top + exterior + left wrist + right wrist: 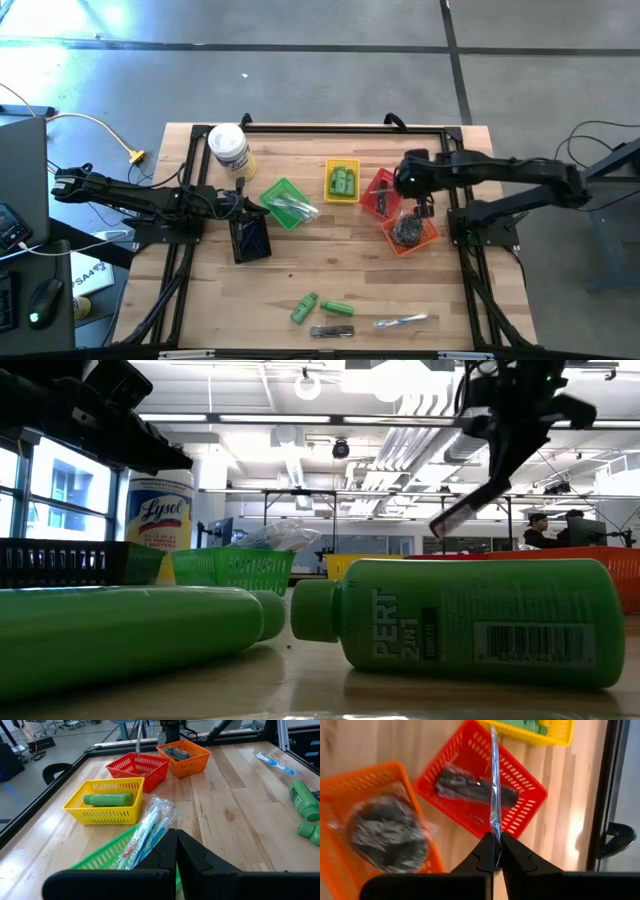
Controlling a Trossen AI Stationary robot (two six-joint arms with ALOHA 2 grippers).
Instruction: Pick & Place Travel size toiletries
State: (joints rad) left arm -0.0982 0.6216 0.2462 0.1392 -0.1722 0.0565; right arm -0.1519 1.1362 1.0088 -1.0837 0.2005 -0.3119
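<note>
Sorting is well advanced. Your right gripper (496, 851) pinches a clear-wrapped slim stick (494, 780) above the red basket (525, 780). Left gripper (176, 851) pressed together, empty, beside the green basket (272, 192). Green bottles (318, 306) and wrapped pieces (400, 321) remain on the worktop (340, 265).

Two dark arms (500, 170), black-fingered tools (496, 851)

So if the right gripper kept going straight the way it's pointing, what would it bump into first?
Probably the red basket. The right gripper, shut on a clear-wrapped piece, points down at it, so that piece would likely touch the basket first. Depth is hard to judge.
</note>
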